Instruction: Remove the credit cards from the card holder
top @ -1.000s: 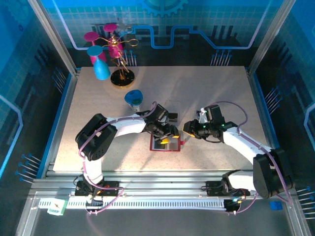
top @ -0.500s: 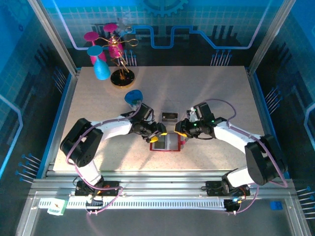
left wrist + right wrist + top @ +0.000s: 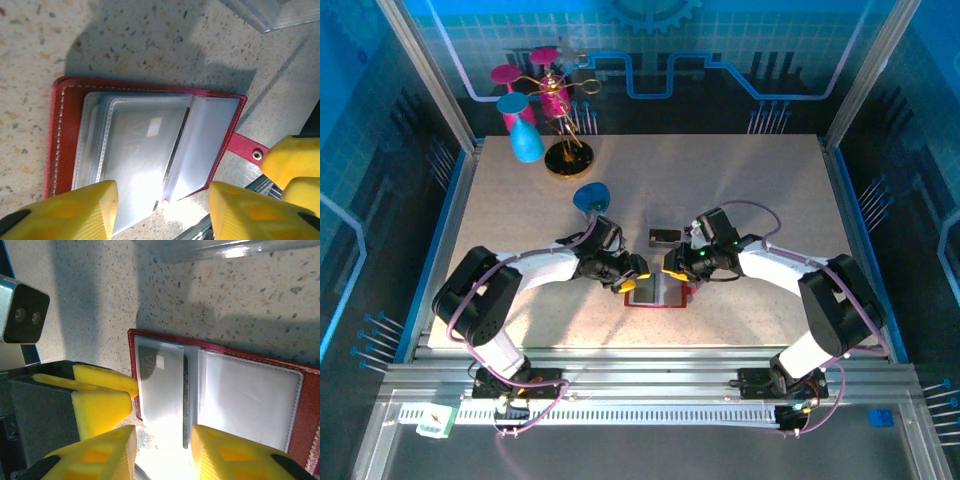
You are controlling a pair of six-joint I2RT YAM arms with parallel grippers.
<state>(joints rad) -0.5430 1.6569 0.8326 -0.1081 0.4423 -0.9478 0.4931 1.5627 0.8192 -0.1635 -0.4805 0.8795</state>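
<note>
The red card holder (image 3: 656,293) lies open on the table, its clear sleeves facing up. A grey card (image 3: 160,382) with a small chip sits in the left sleeve, and a dark card's edge (image 3: 185,400) shows beside it. The holder (image 3: 62,130) has its snap tab (image 3: 246,149) pointing right. My left gripper (image 3: 160,210) is open at the holder's left edge, with the grey card (image 3: 137,150) above the gap. My right gripper (image 3: 162,455) is open, and the grey card's end lies between its fingers. The two grippers, left (image 3: 637,269) and right (image 3: 672,272), almost meet over the holder.
A clear plastic tray (image 3: 665,237) lies just behind the holder, and its edge (image 3: 215,247) shows at the top of the right wrist view. A blue cup (image 3: 590,197) stands behind the left arm. A gold stand (image 3: 563,140) with pink and blue cups is at the back left.
My right gripper has moved left, onto the holder's right half. My left gripper has drawn back left, off the holder's middle to its left edge. The holder stays open.
</note>
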